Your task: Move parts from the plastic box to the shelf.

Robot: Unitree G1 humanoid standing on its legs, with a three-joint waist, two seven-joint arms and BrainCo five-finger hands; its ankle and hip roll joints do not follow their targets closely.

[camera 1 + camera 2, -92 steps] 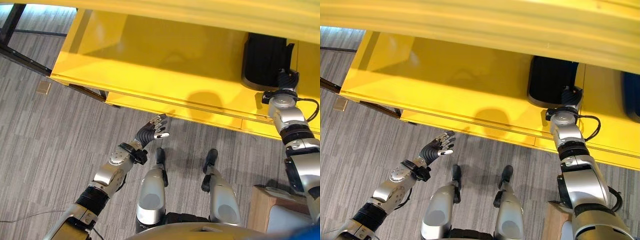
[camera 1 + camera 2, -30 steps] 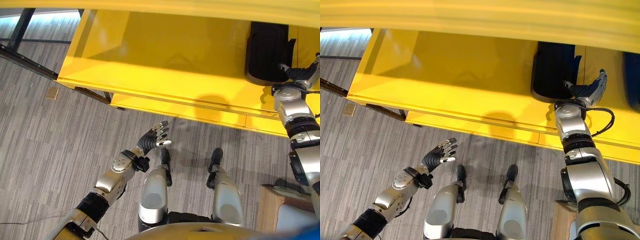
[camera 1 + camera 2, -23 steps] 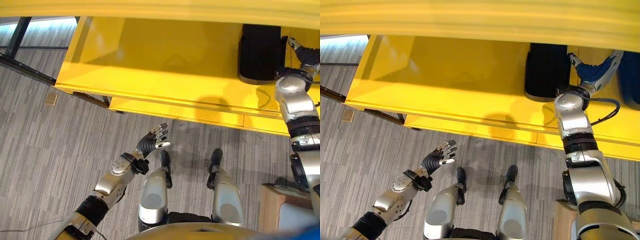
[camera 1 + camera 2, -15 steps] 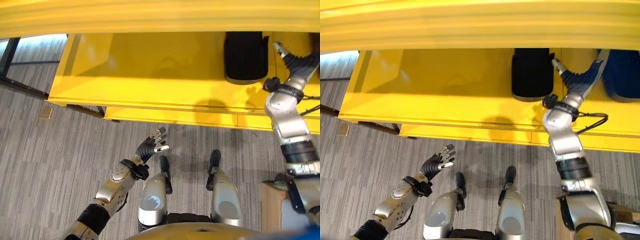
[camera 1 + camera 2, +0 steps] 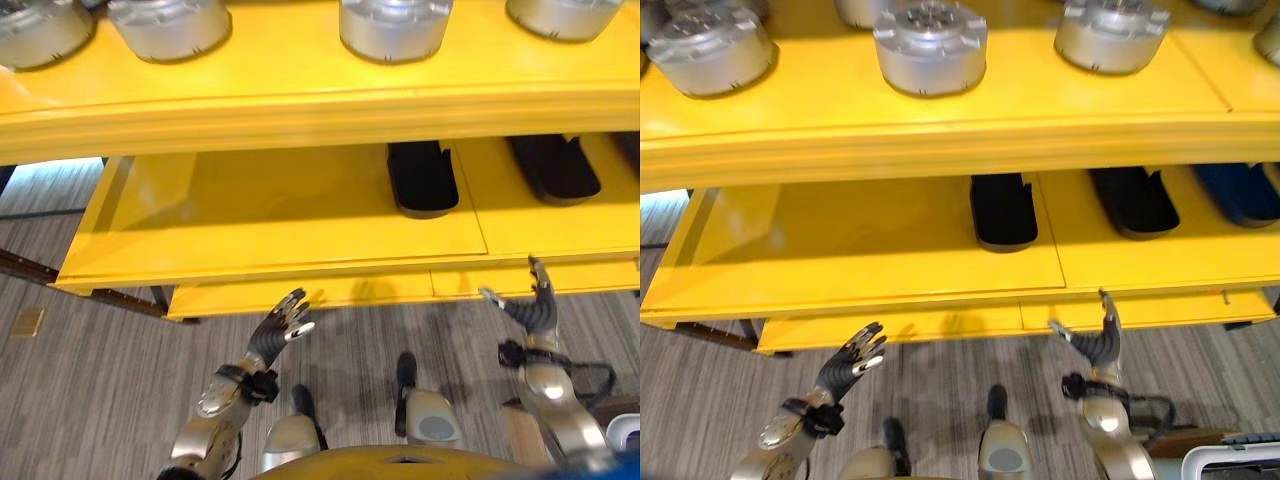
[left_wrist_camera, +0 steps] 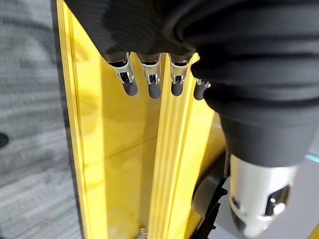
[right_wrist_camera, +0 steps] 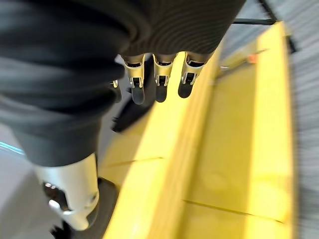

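The yellow shelf (image 5: pixel 890 150) fills the upper scene. Its lower tier holds a black part (image 5: pixel 1003 210), a second black part (image 5: pixel 1133 200) and a blue part (image 5: pixel 1240 195). My right hand (image 5: pixel 1095 343) hangs open in front of the shelf's front edge, in line with the gap between the two black parts, holding nothing. Straight fingers (image 7: pixel 157 84) show in the right wrist view against the yellow edge. My left hand (image 5: pixel 850 372) is raised open over the floor at the lower left, also with nothing in it; its fingers (image 6: pixel 149 84) are straight.
Several silver round parts (image 5: pixel 930 45) stand in a row on the upper tier. The left half of the lower tier (image 5: pixel 820 240) is bare. A pale box corner (image 5: pixel 1230 462) shows on a wooden stand at the lower right. Grey carpet (image 5: pixel 700 400) lies below.
My right hand has let go of the black part and pulled back in front of the shelf edge, open. The whole picture has tilted upward, bringing the upper tier into view.
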